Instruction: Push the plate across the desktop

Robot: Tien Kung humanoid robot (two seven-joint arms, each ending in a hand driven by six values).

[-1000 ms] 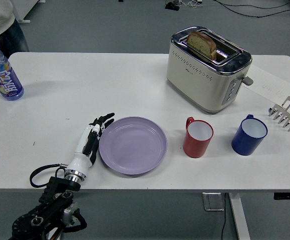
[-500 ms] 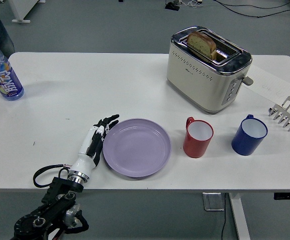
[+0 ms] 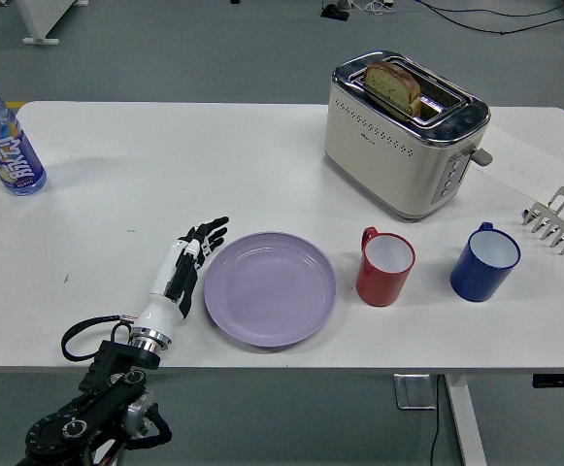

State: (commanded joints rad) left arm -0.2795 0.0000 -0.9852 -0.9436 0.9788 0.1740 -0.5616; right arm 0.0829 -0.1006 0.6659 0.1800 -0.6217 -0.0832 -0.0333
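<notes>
A lilac plate [image 3: 270, 288] lies flat on the white table [image 3: 214, 175], near its front edge, just left of a red mug [image 3: 384, 266]. My left hand [image 3: 188, 254] lies stretched out on the table beside the plate's left rim, fingers straight and holding nothing. A thin gap shows between the fingertips and the rim. The black forearm comes up from the lower left corner. No right arm appears in the picture.
A blue mug [image 3: 483, 262] stands right of the red one. A cream toaster [image 3: 403, 131] with bread in it sits at the back right, a metal toast rack [image 3: 558, 220] at the right edge, and a blue bottle [image 3: 6, 141] at the far left.
The plate has slid a little to the right, closer to the red mug. My left hand followed it, then drew slightly back from the rim. The person at the top left has left the view.
</notes>
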